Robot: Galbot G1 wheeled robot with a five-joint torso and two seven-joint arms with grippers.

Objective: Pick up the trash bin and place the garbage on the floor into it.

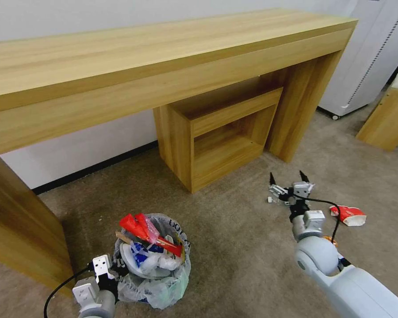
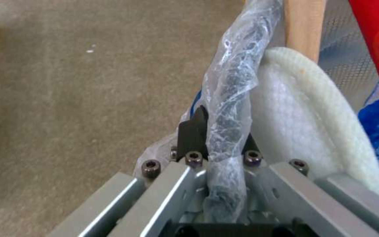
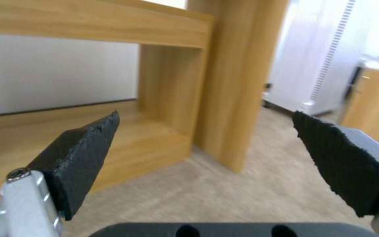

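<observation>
The trash bin (image 1: 163, 282), lined with a crinkly whitish bag, stands on the beige floor (image 1: 234, 247) at the lower left. Garbage fills it: red wrappers (image 1: 139, 226), a blue-white wrapper (image 1: 141, 254), a white slipper (image 2: 299, 118) and a wooden stick (image 2: 303, 29). My left gripper (image 1: 115, 266) is shut on the bag-wrapped rim (image 2: 231, 98) at the bin's left side; in the left wrist view the gripper (image 2: 222, 135) pinches it between black fingers (image 2: 193, 130). My right gripper (image 1: 288, 177) hangs open and empty over the carpet, its pads (image 3: 84, 151) wide apart. A red-and-white carton (image 1: 349, 215) lies on the floor to its right.
A long wooden desk (image 1: 163, 57) spans the back, its left leg (image 1: 17, 229) close beside the bin. A small open wooden shelf unit (image 1: 221, 132) stands under it. A white appliance (image 1: 367, 57) and a wooden box (image 1: 389, 115) are at the far right.
</observation>
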